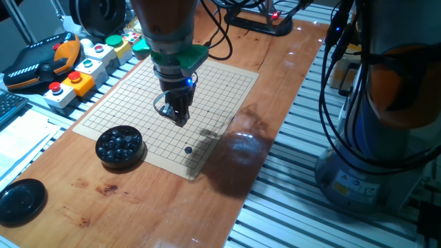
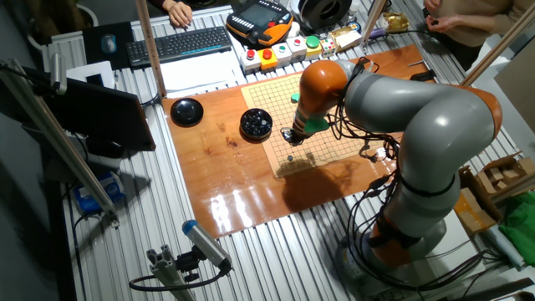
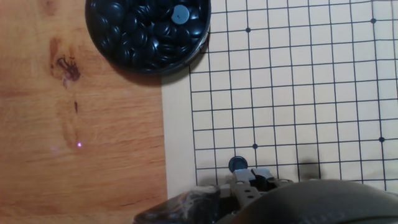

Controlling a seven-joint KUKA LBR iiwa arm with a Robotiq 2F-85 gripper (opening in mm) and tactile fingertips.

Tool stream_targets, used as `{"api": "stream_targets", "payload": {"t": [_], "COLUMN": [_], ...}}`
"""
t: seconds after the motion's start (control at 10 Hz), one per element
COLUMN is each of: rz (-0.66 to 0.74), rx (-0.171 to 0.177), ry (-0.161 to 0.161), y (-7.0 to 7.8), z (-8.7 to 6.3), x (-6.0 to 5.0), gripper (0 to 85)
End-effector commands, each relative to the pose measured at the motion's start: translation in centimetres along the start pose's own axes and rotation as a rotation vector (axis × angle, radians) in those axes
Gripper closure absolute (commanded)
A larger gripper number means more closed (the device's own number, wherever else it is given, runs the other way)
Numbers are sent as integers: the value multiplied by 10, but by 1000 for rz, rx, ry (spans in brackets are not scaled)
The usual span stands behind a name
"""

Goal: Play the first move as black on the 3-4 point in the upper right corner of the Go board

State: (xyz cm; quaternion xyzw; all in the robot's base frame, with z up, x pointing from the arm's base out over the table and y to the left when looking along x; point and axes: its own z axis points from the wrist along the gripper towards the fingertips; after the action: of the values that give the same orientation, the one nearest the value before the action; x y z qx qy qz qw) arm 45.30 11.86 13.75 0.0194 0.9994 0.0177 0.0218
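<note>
on the go board (image 1: 207, 89), near its front corner on the side away from the bowl, one black stone (image 1: 188, 149) lies alone on the grid, and the gripper (image 1: 180, 118) hangs above the board, well apart from it, fingers pointing down. those fingers are together; nothing is seen between them.

the hand view gives what the fixed views cannot: the stone (image 3: 237, 164) sits right on a crossing, one line in from a marked dot, a few lines from the board's pale edge (image 3: 177, 137), with the gripper's own body filling the bottom of the picture just below it. the bowl of black stones (image 3: 148, 28) shows there heaped full, too many to count.

one fixed view places that bowl (image 1: 119, 146) on the wooden table (image 1: 138, 207) touching the board's edge, and its lid (image 1: 21, 201) off toward the table's near corner. the other fixed view has the grey arm (image 2: 418, 117) covering much of the board, the stone (image 2: 290, 157) a mere speck. button boxes (image 1: 76, 72) line the far edge.
</note>
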Motion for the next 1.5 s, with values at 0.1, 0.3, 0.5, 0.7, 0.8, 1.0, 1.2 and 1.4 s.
{"api": "stream_targets", "payload": {"t": [0.1, 0.3, 0.5, 0.7, 0.8, 1.0, 1.2, 1.4], "rz": [-11, -47, -64, -54, -51, -51, -22, 5], "rx": [-4, 32, 43, 69, 80, 84, 54, 50], "ry": [6, 25, 42, 40, 52, 90, 84, 37], "y": [0, 0, 0, 0, 0, 0, -1, -8], "z": [0, 0, 0, 0, 0, 0, -1, -13], "x": [0, 0, 0, 0, 0, 0, -1, -19], "gripper": [843, 843, 843, 843, 843, 843, 843, 843]}}
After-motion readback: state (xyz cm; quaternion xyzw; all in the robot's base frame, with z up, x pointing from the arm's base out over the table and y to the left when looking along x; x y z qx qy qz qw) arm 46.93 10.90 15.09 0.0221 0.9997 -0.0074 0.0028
